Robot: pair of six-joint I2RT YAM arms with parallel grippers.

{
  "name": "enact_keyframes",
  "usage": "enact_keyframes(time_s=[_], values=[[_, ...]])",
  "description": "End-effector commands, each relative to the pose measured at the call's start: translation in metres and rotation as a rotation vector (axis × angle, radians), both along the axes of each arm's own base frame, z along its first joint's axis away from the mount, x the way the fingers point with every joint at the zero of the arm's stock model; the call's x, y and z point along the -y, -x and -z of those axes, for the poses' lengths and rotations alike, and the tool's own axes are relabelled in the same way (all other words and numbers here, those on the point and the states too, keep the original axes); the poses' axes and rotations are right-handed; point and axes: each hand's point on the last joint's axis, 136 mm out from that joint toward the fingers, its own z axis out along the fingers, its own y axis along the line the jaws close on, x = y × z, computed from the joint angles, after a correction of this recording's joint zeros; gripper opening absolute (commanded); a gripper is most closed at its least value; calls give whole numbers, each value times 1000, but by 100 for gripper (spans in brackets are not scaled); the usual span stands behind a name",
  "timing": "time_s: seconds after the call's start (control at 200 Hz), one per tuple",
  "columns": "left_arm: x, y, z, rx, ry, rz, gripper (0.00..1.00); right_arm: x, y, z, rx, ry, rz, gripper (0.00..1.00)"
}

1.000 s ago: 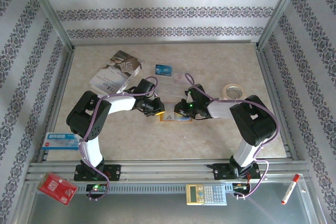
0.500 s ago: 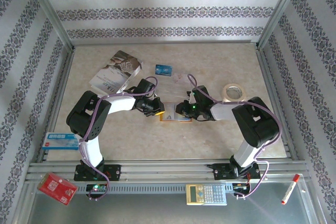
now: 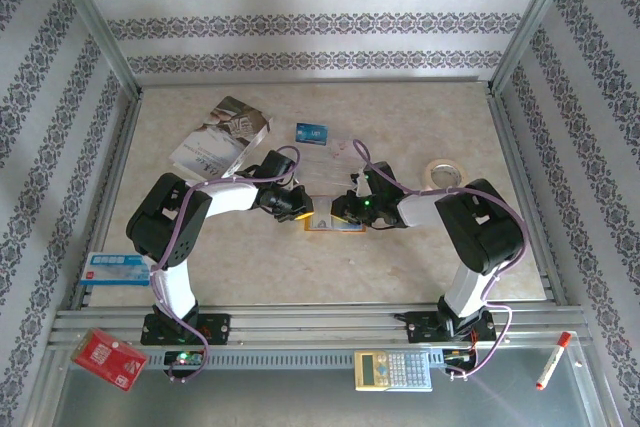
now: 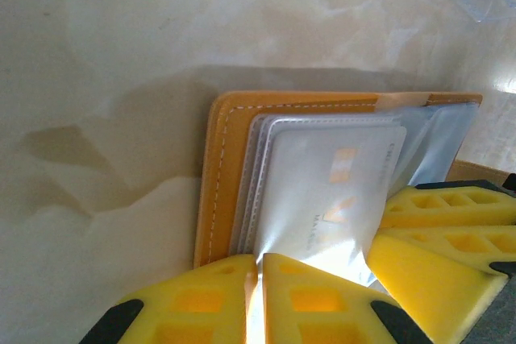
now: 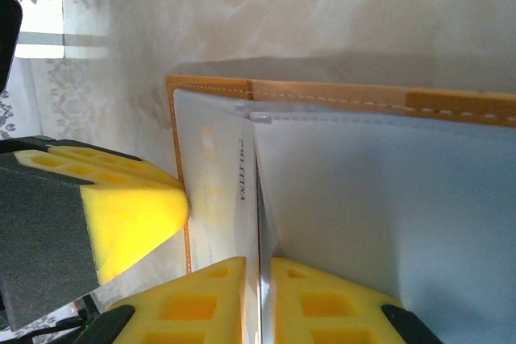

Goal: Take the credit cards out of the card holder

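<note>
The orange card holder (image 3: pixel 335 224) lies open on the table between both grippers. My left gripper (image 4: pixel 260 279) is shut on the near edge of its clear pocket sleeve, where a pale credit card (image 4: pixel 330 191) sits inside. Orange leather (image 4: pixel 219 183) shows to the left of the sleeves. My right gripper (image 5: pixel 260 296) is shut on a thin plastic pocket leaf (image 5: pixel 379 199) standing up from the holder (image 5: pixel 322 93). The two grippers (image 3: pixel 300 207) (image 3: pixel 346 209) meet over the holder. A blue credit card (image 3: pixel 313 133) and a pale one (image 5: pixel 36 14) lie loose on the table.
A white glossy booklet (image 3: pixel 220 137) lies at the back left and a tape roll (image 3: pixel 445 174) to the right. A white-and-blue box (image 3: pixel 118 267) rests at the left edge. On the near shelf are a red packet (image 3: pixel 108 359), a calculator (image 3: pixel 393 370) and a red marker (image 3: pixel 552 360).
The right gripper drifted a little right over the holder, then came back left toward the left gripper. The left arm and the holder stayed put.
</note>
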Motion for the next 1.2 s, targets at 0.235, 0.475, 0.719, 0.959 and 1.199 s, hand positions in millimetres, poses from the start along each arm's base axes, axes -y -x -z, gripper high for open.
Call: enact_keyframes(time_s=[0.235, 0.475, 0.719, 0.959, 1.199], values=[[-28, 19, 34, -94, -117, -24, 15, -3, 4, 7, 9, 19, -32, 9], [-30, 16, 27, -80, -114, -33, 22, 0, 2, -4, 62, 2, -38, 2], [-27, 6, 10, -38, -52, -45, 30, 16, 2, -2, 67, 13, -10, 0], [-21, 8, 17, -57, -34, -22, 28, 18, 4, 0, 55, 16, -1, 1], [-25, 10, 22, -69, -71, -7, 26, 12, 2, 5, 12, 1, 7, 29]])
